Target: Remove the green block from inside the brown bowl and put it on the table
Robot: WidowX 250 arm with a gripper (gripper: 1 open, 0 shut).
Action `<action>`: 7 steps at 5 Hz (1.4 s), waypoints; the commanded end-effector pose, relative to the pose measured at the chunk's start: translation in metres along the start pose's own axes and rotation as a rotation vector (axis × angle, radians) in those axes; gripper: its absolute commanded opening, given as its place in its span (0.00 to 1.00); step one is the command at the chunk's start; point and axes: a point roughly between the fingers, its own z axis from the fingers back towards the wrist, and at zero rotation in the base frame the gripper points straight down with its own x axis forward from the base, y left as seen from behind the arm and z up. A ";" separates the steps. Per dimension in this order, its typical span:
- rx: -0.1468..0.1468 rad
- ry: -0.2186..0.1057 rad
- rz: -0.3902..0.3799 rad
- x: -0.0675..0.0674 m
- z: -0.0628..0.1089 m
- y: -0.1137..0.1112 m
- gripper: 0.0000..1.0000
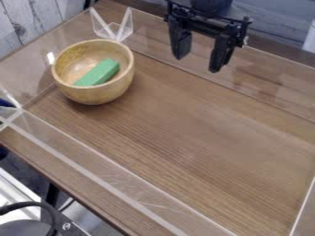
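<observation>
End effector (204, 53) hangs over the far edge of the worktop (197, 147), fingers spread wide, nothing between them. It's well apart from the brown bowl (94, 72), which sits near the left edge toward the far-left corner. The green block (98, 73) lies flat inside it, slanted, one end riding up the wall.

Step in hand, as I read it: reach to the bowl. Centre over the block first, turn the wrist so the fingers straddle its narrow sides, then drop straight in, clear of the thick rim. Close low on the block.

Pose: fingers point straight down, arm link rising out of the top of frame.
</observation>
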 end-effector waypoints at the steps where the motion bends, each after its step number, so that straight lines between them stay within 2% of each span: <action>1: 0.006 0.018 0.006 -0.003 -0.004 0.011 1.00; 2: 0.012 0.025 0.022 -0.015 -0.007 0.031 1.00; 3: 0.018 0.014 0.060 -0.030 -0.008 0.064 1.00; 5: 0.030 -0.015 0.109 -0.035 -0.005 0.132 1.00; 6: 0.034 -0.020 0.134 -0.036 -0.012 0.154 1.00; 7: 0.036 -0.010 0.147 -0.032 -0.024 0.162 1.00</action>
